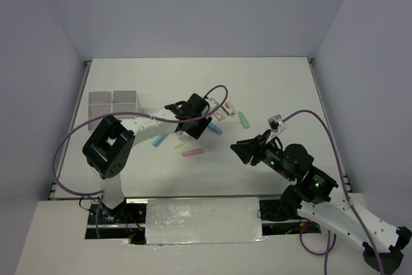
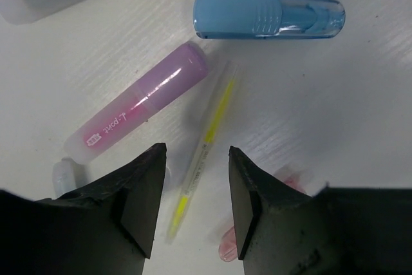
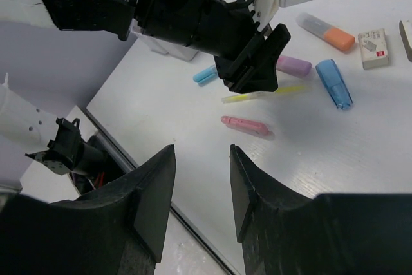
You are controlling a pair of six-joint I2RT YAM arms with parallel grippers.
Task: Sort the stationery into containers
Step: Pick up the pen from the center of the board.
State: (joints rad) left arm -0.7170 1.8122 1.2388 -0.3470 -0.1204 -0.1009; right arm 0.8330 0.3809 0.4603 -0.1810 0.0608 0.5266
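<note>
Yellow pen (image 2: pixel 207 140) lies flat on the bench (image 2: pixel 335 107) right between the left fingers (image 2: pixel 138 204), which are apart and, far as I can tell, not touching it. Pink marker (image 2: pixel 138 111) and blue marker (image 2: pixel 267 14) lie just beside. Right fingers (image 3: pixel 151 198) hover apart, empty. White organizer (image 1: pixel 114 102) sits well apart, far left.

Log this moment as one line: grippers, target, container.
left gripper: open, lined up over yellow pen | right gripper: open, holding nothing | organizer: far left, apart from both grippers
</note>
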